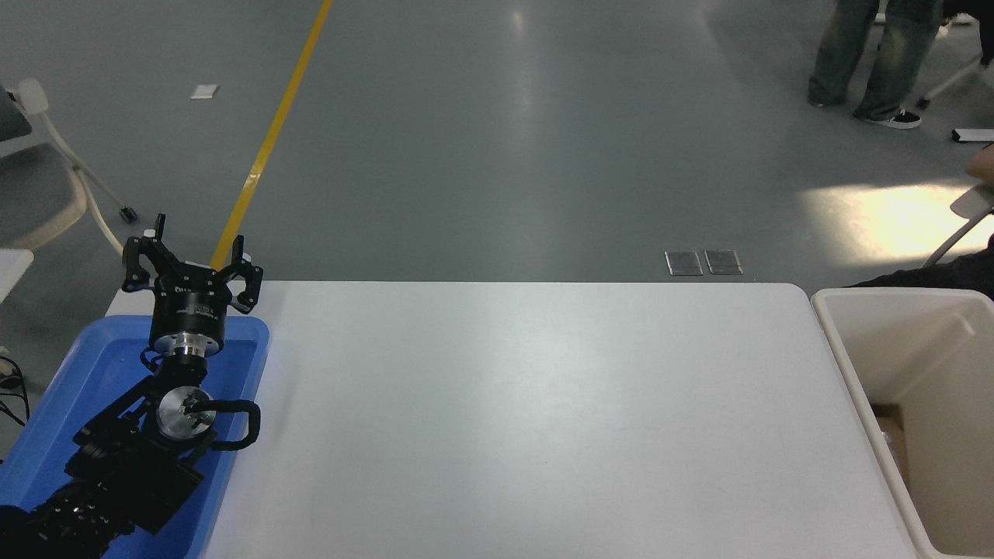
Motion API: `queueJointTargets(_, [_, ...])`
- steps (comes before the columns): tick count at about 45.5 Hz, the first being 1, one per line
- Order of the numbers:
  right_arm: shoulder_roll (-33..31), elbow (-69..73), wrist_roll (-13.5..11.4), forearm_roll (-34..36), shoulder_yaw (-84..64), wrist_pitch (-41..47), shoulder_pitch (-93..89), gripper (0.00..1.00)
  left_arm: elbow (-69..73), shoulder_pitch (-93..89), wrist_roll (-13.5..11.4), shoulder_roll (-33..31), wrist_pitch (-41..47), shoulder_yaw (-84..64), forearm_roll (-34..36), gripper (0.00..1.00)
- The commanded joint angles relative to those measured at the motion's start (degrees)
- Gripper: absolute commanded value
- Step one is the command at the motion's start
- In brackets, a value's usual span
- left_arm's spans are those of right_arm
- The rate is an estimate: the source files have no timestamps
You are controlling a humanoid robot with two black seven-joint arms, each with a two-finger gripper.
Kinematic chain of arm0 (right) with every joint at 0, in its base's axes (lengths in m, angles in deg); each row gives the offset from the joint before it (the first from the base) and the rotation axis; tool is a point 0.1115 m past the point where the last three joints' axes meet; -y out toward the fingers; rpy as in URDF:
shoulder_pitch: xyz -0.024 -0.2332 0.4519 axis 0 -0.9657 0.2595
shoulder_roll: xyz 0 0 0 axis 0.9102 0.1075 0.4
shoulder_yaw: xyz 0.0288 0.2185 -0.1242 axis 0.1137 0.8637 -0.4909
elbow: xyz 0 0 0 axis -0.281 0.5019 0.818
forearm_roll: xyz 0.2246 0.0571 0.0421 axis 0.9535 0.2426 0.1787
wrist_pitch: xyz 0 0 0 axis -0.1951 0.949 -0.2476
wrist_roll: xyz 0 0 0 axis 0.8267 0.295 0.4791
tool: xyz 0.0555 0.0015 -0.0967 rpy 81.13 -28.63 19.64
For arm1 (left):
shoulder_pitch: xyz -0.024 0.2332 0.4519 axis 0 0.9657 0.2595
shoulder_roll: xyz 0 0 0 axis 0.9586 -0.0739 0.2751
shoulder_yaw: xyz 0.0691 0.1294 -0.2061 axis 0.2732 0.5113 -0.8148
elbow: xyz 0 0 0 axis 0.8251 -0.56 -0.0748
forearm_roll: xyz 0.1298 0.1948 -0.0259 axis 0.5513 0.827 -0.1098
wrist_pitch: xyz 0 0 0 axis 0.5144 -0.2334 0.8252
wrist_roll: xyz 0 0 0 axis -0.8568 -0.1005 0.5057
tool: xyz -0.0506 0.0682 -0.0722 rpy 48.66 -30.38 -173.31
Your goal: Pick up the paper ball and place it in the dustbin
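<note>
Found the left gripper (190,260) parked at the lower left, raised above the far end of a blue tray (85,373), with its arm running back over the tray to the bottom corner. Noted its fingers (136,264) spread wide apart and holding nothing.

Could not place the paper ball or the right gripper, both being outside the picture.

Saw the dustbin (842,365) standing just beside the right edge of the white table (543,404), its thick cream rim running along the table's side and its far corner level with the table's far right corner. Looked down into deep pale walls, with the right part cut off by the picture's edge. Made out a brown patch (893,423) low inside by the near wall, but could not tell what it was.

Beyond the table, noted grey floor with a yellow line (272,132) running away from the left gripper, two small metal plates (704,262) set in the floor just past the far edge, and a grey chair (39,178) at the left. Caught a person's legs (877,54) standing at the top right, well apart from the table.
</note>
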Motion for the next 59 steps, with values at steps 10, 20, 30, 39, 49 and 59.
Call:
queueJointTargets(10, [19.06,-23.01,0.25,16.73,19.51,-9.97,-29.48,0.00,0.09,0.00,0.00,0.00,-0.01,0.00,0.01,0.99])
queueJointTargets(20, [23.37,-23.01,0.16,17.17,21.70,-12.69,-32.21,0.00,0.00,0.00,0.00,-0.09,-0.01,0.00,0.01,0.99])
queueJointTargets(30, [24.61,-22.83,0.16,17.17,22.15,-13.57,-32.82,0.00,0.00,-0.09,-0.09,-0.09,-0.01,0.00,0.01,0.99])
queueJointTargets(39, [24.78,-21.96,0.25,17.17,22.41,-13.22,-32.74,0.99,0.09,-0.09,-0.09,-0.09,0.08,0.00,0.01,0.99])
queueJointTargets(49, [24.69,-21.16,0.25,16.99,22.41,-13.48,-32.39,1.00,0.09,-0.09,-0.09,-0.09,-0.01,0.00,0.01,0.99])
queueJointTargets(59, [24.34,-21.07,0.25,16.91,22.24,-13.48,-31.16,1.00,0.09,-0.09,-0.09,-0.09,-0.01,0.00,0.01,0.99])
